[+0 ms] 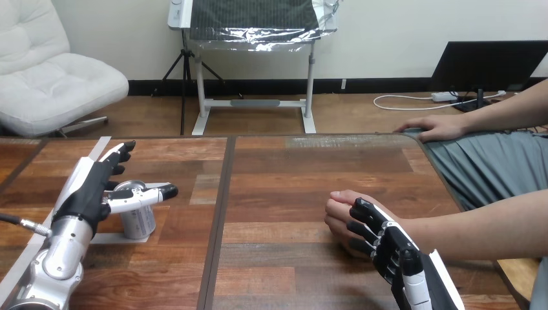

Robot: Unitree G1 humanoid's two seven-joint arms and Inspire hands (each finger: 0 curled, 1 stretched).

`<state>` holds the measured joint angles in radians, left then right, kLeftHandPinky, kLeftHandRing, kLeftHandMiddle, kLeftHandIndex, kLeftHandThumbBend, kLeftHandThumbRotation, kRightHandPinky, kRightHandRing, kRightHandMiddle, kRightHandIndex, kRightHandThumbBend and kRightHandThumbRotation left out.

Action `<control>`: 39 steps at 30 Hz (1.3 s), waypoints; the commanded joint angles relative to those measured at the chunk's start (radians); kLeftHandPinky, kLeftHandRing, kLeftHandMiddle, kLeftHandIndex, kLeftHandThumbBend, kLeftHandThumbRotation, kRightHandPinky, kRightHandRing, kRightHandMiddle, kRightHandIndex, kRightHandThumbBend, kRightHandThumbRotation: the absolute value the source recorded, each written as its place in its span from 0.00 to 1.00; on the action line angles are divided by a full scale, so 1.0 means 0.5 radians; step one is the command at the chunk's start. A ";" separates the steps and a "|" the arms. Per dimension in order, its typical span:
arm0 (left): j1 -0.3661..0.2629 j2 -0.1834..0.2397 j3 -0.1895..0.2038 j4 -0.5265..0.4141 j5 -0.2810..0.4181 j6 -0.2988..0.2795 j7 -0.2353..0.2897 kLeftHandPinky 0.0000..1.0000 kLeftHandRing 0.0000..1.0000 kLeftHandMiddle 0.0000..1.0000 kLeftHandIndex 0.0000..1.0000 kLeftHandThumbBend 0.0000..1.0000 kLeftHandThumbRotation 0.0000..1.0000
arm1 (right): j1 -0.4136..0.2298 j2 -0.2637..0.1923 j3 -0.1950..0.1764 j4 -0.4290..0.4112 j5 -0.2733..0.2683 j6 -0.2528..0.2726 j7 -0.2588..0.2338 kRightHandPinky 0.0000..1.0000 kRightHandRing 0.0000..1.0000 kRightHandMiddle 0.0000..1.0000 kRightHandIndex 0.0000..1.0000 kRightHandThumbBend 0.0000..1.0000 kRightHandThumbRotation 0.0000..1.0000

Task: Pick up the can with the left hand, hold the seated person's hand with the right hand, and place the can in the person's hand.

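A silver can stands upright on the table at the left. My left hand is right beside it, open: its fingers point straight away and its thumb reaches across the can's top. At the right, the person's hand rests on the table, loosely closed. My right hand lies over its near side, with its fingers curled onto that hand near the knuckles.
The person's other hand rests at the table's far right edge. A dark seam runs down the wooden table between the can and the held hand. A pale tape strip lies under my left arm.
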<state>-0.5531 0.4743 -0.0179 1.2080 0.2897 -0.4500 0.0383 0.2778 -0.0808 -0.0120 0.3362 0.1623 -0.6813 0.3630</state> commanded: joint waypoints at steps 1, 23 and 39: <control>-0.130 0.059 -0.026 0.000 0.022 0.026 0.033 0.82 0.90 0.92 0.92 0.87 0.35 | -0.090 0.006 -0.008 -0.063 0.018 -0.011 -0.011 0.85 0.88 0.90 0.89 0.97 1.00; -0.127 0.071 -0.052 0.020 0.055 0.107 0.047 0.79 0.89 0.92 0.92 0.86 0.33 | -0.098 -0.008 -0.013 -0.061 0.036 -0.018 0.012 0.85 0.89 0.91 0.89 0.97 1.00; -0.120 0.071 -0.042 0.018 0.056 0.129 0.047 0.80 0.89 0.92 0.91 0.84 0.32 | -0.099 -0.016 -0.016 -0.074 0.036 -0.005 0.016 0.85 0.89 0.91 0.90 0.97 1.00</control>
<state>-0.5530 0.4905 -0.0323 1.2252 0.3204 -0.3871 0.0474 0.2778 -0.0834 -0.0122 0.3361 0.1673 -0.6812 0.3722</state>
